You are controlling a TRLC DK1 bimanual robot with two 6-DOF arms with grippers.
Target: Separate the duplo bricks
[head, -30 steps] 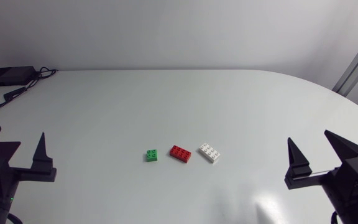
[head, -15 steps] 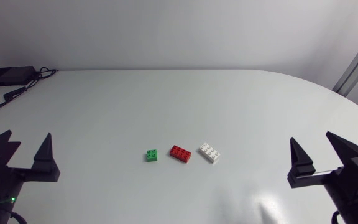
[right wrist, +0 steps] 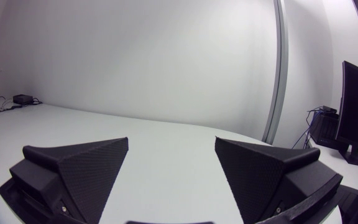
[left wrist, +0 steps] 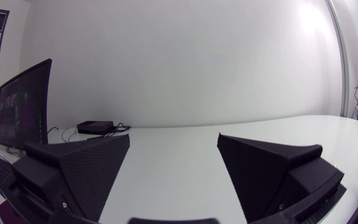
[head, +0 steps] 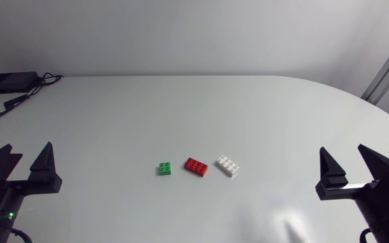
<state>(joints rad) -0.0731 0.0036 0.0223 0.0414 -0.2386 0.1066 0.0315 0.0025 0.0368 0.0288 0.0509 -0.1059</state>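
— Lying where, the duplo bricks [head: 196, 166]?
— In a row on the tabletop [head: 181, 108], between the two sets of fingers and well apart from both. The green brick [head: 164, 168] is nearest the left gripper [head: 27, 147], the red brick [head: 194, 165] in the middle, the white brick [head: 227, 166] nearest the right gripper [head: 342, 148]. Small gaps part them.
— And the fingers?
— On both grippers they stand wide apart, with nothing between them.
— Anything else?
— A black box [head: 9, 82] with cables sits far ahead of the left gripper's fingers, at the tabletop's far corner.
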